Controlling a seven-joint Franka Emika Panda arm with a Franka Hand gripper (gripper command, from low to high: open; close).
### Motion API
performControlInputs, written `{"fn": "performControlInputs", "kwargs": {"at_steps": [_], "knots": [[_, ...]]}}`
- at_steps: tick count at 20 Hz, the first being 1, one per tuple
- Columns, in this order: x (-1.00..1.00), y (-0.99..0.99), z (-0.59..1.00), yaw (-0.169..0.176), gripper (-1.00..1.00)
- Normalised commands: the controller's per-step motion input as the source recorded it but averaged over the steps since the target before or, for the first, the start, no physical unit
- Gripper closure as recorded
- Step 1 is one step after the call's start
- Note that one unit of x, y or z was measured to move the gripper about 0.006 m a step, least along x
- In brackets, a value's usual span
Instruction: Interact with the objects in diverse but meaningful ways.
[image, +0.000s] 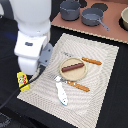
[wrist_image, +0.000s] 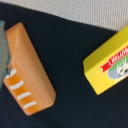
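Observation:
In the exterior view my gripper hangs low over the dark table at the placemat's left edge, its fingers hidden behind the white arm. The yellow printed carton lies just beside it. The wrist view shows that carton and the orange scored bread loaf lying apart on the dark surface, with nothing held between them. The dark brown sausage rests on the tan plate. Near the mat's front lies the white-grey fish. The loaf is hidden in the exterior view.
An orange-handled fork lies in front of the plate and an orange-handled knife behind it, both on the striped placemat. Two grey pots stand on the tan board at the back.

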Motion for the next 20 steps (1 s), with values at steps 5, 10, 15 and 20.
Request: {"fn": "performControlInputs", "kwargs": {"at_steps": [5,10,15,20], "knots": [[-0.70,-0.35,-0.05,-0.173,-1.00],[-0.35,-0.22,-0.34,-0.203,-1.00],[-0.04,-0.01,-0.43,-0.179,-1.00],[-0.16,-0.02,-0.46,-0.123,-1.00]]}}
